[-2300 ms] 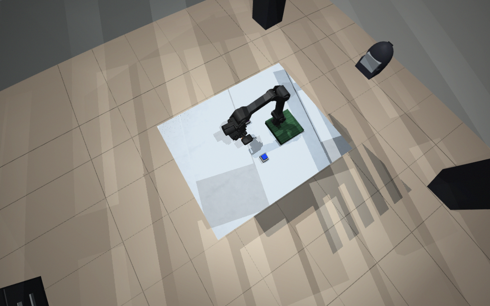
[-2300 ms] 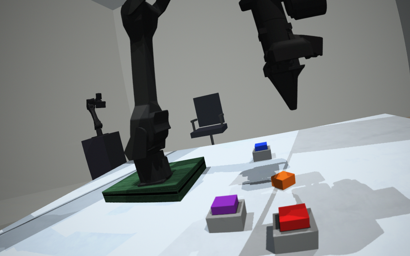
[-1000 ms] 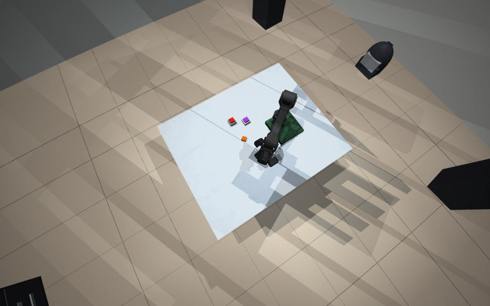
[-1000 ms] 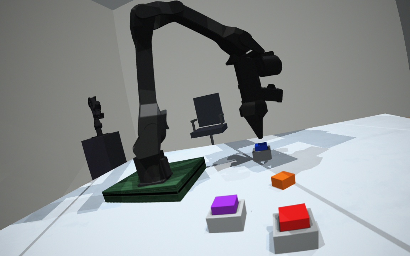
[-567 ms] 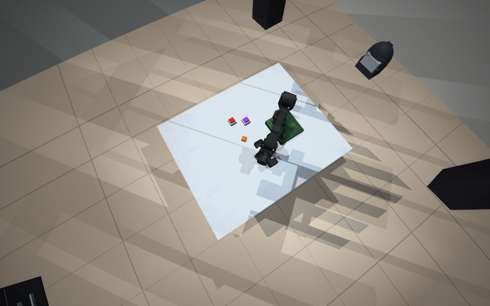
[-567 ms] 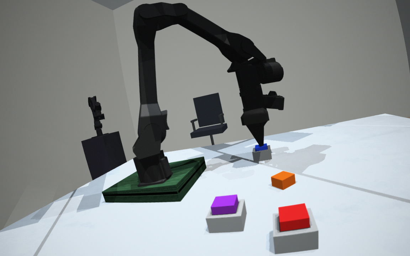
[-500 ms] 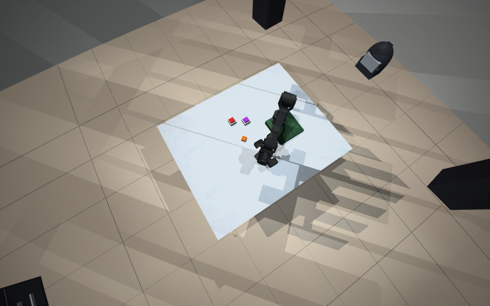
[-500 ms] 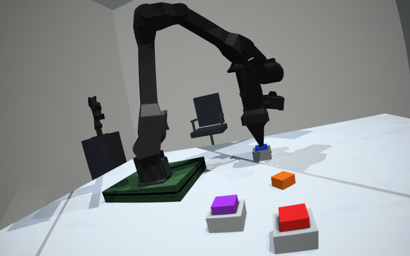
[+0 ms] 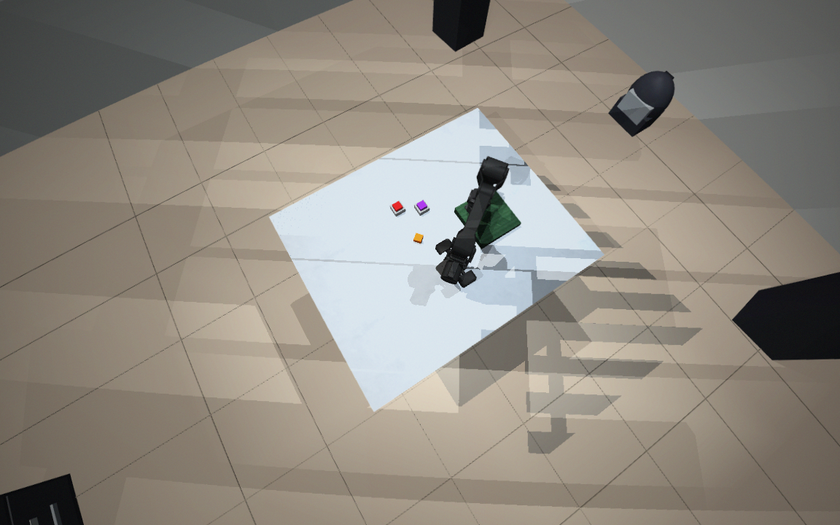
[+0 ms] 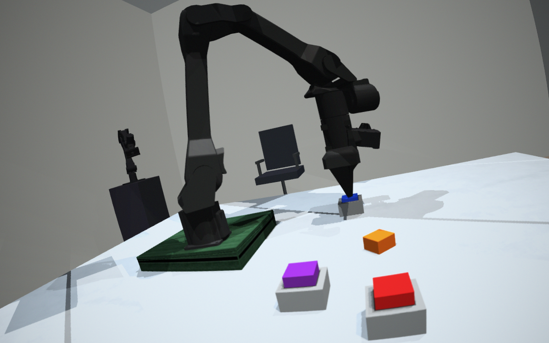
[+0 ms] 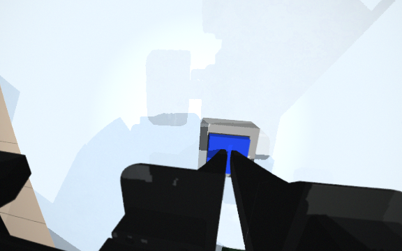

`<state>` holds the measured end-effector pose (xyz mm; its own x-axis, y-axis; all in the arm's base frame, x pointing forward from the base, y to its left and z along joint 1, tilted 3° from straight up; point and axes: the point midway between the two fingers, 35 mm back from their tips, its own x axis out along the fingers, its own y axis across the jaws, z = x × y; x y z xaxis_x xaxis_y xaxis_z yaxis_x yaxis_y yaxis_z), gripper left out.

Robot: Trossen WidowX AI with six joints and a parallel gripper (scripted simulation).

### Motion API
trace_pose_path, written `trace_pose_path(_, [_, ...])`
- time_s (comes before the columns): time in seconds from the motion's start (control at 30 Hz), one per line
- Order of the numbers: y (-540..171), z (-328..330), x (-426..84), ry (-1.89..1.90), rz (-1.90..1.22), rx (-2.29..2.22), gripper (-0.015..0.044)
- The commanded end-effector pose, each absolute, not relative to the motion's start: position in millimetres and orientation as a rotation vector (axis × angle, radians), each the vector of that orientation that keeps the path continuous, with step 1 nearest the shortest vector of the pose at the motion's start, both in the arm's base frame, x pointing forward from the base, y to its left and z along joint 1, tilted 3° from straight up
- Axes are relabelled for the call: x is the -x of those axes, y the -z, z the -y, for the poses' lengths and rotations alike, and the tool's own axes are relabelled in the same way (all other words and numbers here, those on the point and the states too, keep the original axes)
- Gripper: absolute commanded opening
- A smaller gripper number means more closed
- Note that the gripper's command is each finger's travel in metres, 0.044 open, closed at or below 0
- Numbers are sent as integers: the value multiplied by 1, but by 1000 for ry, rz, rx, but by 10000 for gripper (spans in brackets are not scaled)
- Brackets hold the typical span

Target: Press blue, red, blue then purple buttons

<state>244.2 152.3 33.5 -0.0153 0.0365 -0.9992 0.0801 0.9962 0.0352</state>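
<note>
We see the gripper (image 10: 347,190) pointing straight down with its jaws drawn almost together and nothing between them, its tips touching the top of the blue button (image 10: 349,197). From the wrist view the two dark fingers meet at a narrow slit right over the near edge of the blue cap (image 11: 229,146), which sits low in its gray housing (image 11: 253,134). In the exterior view that button stands far back on the pale table (image 10: 481,238), to the right of the green base plate (image 10: 208,249) that carries the arm (image 10: 195,127). Nearer to us we find an orange block (image 10: 379,240), apart from the gripper and untouched. Nearer still sit the purple button (image 10: 301,273) on the left and the red button (image 10: 393,290) on the right, each raised in its own gray housing, side by side and well apart from the gripper. Beyond the table we make out a dark chair (image 10: 279,156) and a cabinet (image 10: 138,205) against the gray wall.
</note>
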Motion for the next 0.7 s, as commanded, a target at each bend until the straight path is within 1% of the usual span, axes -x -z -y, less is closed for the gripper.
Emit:
trace_pose_path(0.0, [-36, -152, -244, 35, -1587, -92, 20])
trace_pose_path(0.1, [-63, -152, -244, 35, -1591, -96, 20])
trace_pose_path(0.27, [-68, -152, -244, 35, -1591, -96, 20])
trace_pose_path(0.43, [-125, -149, -246, 35, -1591, -96, 20])
trace_pose_path(0.6, [-127, -147, -246, 35, -1591, -96, 20])
trace_pose_path(0.67, [-127, -129, -253, 37, -1588, -95, 20])
